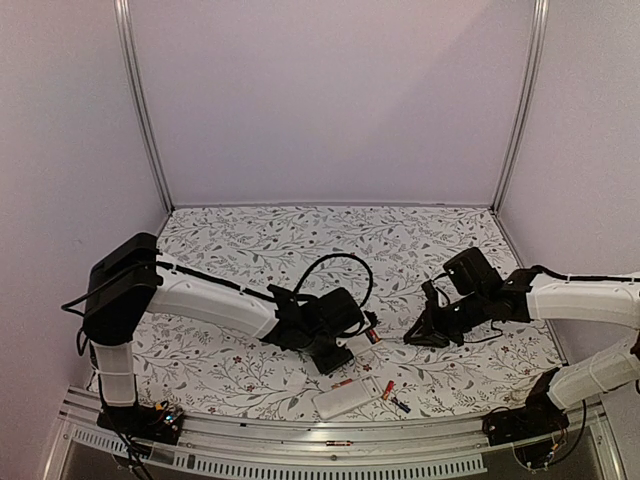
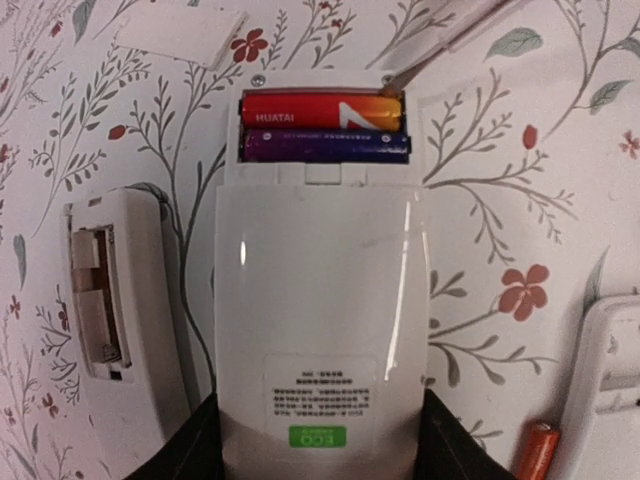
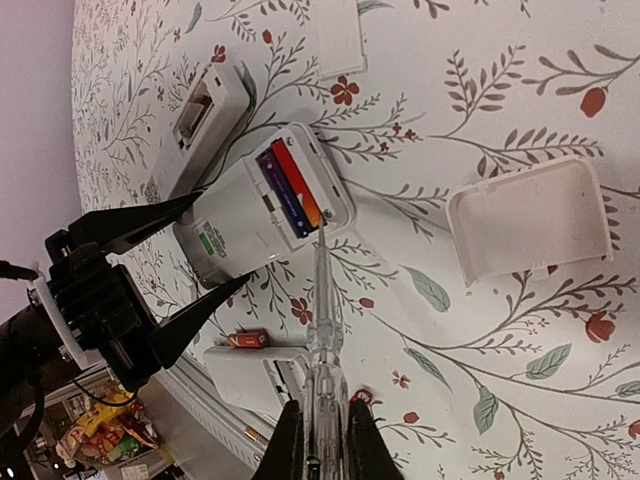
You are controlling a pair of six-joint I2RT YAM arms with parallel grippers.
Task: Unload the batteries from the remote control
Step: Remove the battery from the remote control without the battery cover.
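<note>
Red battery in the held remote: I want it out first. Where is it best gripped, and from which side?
The red battery lies flat, sunk between the compartment wall and the purple battery, so only its top shows. Likely best: from above, lever one end up, then pinch that end across its round sides.

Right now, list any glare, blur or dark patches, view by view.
Left wrist view: curved glare streaks on the remote, batteries sharp. Right wrist view: the clear stick looks softer toward the lens; bottom-left corner dark. Top view: flat, even light; small parts barely resolved.
</note>
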